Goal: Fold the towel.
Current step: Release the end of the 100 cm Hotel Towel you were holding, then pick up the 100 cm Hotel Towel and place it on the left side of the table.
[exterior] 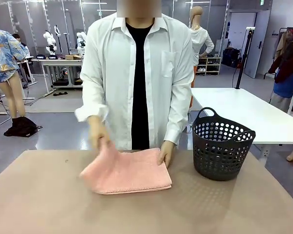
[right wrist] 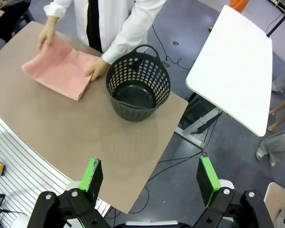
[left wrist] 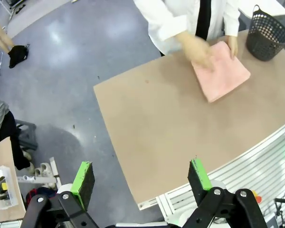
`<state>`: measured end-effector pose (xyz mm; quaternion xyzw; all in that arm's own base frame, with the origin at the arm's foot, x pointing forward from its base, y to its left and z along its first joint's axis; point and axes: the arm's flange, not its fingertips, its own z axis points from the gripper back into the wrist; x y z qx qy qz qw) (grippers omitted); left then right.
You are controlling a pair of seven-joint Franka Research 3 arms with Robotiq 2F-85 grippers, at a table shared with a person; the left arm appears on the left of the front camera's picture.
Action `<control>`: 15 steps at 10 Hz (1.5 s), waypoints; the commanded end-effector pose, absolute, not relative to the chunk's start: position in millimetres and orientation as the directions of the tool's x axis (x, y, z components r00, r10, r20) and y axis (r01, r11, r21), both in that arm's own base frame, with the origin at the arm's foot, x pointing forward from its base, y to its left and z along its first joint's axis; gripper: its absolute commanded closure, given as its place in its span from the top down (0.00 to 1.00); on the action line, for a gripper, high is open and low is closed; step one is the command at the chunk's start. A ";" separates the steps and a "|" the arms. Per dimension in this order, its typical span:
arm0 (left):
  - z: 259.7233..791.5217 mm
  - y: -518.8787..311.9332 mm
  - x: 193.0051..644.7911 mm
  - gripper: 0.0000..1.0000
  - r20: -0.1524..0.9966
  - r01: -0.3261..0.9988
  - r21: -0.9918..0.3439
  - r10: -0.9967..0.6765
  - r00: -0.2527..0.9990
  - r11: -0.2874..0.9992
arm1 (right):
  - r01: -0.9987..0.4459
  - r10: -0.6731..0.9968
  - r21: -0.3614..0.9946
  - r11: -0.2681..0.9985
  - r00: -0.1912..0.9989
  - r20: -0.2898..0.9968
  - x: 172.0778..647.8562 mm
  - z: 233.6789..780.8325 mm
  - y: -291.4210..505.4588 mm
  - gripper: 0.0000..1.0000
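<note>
The pale pink towel [exterior: 127, 171] lies folded into a rectangle on the brown table, near the far edge; it also shows as the towel [left wrist: 222, 78] and the towel [right wrist: 59, 68]. A person in a white shirt stands behind it with one hand [exterior: 97, 135] lifting its left corner and the other hand [exterior: 166, 153] resting at its right edge. My left gripper [left wrist: 142, 178] hangs open high above the table's near corner, nothing between its green pads. My right gripper [right wrist: 152, 175] is open too, high over the table's other side.
A dark perforated basket [exterior: 220, 144] with handles stands on the table right of the towel, empty inside [right wrist: 137, 95]. A white table [right wrist: 235, 61] stands beyond it. The brown table [exterior: 49, 200] has wide bare room in front.
</note>
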<state>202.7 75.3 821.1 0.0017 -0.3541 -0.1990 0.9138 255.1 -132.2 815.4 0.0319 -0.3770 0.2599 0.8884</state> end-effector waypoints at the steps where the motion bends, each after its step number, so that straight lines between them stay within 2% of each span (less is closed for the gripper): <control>1: 824.6 76.2 202.4 1.00 0.638 0.357 0.143 -0.362 0.680 0.923 | -0.482 0.438 -0.142 0.864 0.584 0.684 253.8 815.6 -132.9 1.00; 15: 824.6 76.2 202.4 1.00 0.638 0.357 0.143 -0.362 0.680 0.923 | -0.482 0.438 -0.142 0.864 0.584 0.684 253.8 815.6 -132.9 1.00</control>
